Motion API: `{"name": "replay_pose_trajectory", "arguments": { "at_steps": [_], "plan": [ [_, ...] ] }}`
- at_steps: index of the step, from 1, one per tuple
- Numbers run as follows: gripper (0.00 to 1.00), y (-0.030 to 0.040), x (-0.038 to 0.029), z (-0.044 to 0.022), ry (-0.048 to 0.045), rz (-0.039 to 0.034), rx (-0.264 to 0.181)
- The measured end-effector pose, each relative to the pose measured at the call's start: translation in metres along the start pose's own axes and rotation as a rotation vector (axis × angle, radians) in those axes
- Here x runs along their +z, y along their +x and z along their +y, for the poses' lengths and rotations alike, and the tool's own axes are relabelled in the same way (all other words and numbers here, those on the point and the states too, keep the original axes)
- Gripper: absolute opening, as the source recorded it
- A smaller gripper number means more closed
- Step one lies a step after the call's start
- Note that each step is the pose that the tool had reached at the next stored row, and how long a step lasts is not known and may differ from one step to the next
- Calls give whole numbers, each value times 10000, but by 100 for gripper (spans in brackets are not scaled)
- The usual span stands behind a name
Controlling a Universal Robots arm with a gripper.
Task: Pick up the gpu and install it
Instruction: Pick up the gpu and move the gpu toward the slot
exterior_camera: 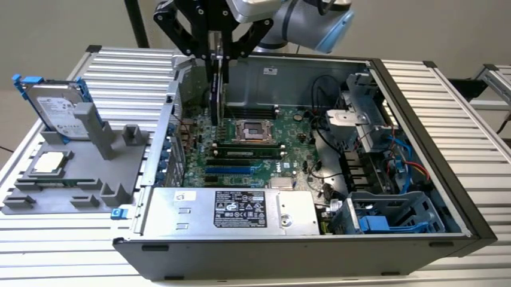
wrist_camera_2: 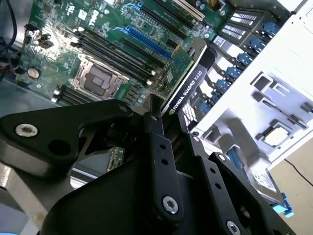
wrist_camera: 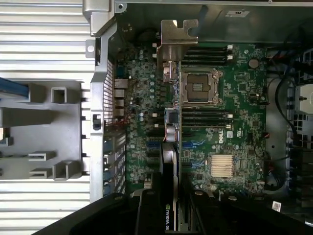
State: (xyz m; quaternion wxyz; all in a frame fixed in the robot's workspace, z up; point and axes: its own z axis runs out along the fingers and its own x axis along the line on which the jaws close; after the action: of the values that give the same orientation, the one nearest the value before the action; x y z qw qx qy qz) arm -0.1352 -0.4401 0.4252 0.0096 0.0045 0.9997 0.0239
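Note:
The gpu (exterior_camera: 215, 89) hangs edge-on and upright over the open computer case (exterior_camera: 415, 95), above the far side of the motherboard (exterior_camera: 264, 155). My gripper (exterior_camera: 216, 58) is shut on its upper edge. In the second wrist view the gpu (wrist_camera_2: 191, 81) shows its black shroud between the fingers (wrist_camera_2: 157, 137), with a strip of green board beside it. In the first wrist view the gpu (wrist_camera: 171, 147) runs away from my gripper (wrist_camera: 171, 198), ending in a silver bracket (wrist_camera: 178, 34) near the case's rear wall. Blue card slots (exterior_camera: 231, 170) lie on the motherboard, nearer the power supply.
A silver power supply (exterior_camera: 239, 210) fills the case's near side. The CPU socket (exterior_camera: 254, 130) sits mid-board, and cables and drive cages (exterior_camera: 383, 215) stand at the exterior view's right. Outside the case, a grey holder (exterior_camera: 72, 179) carries a hard drive (exterior_camera: 56, 110) and a square chip (exterior_camera: 49, 161).

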Motion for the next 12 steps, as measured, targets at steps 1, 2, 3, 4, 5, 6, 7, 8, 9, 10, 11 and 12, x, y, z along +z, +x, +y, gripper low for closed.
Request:
{"name": "replay_pose_trajectory", "arguments": {
  "at_steps": [1,2,3,4,5,6,7,8,9,10,11,12],
  "plan": [
    [0,-12,0,0,0,0,0],
    [0,-22,1,0,0,0,0],
    [0,-34,1,0,-1,-1,0],
    [0,-45,1,0,-1,0,0],
    [0,-56,1,0,0,0,0],
    [0,-67,1,0,0,0,1],
    [0,-77,1,1,1,1,0],
    [0,-88,2,1,0,0,0],
    [0,-98,2,1,0,0,0],
    [0,-109,2,1,0,0,0],
    [0,-118,2,1,0,1,1],
    [0,-128,2,1,0,0,1]
  ]
}}
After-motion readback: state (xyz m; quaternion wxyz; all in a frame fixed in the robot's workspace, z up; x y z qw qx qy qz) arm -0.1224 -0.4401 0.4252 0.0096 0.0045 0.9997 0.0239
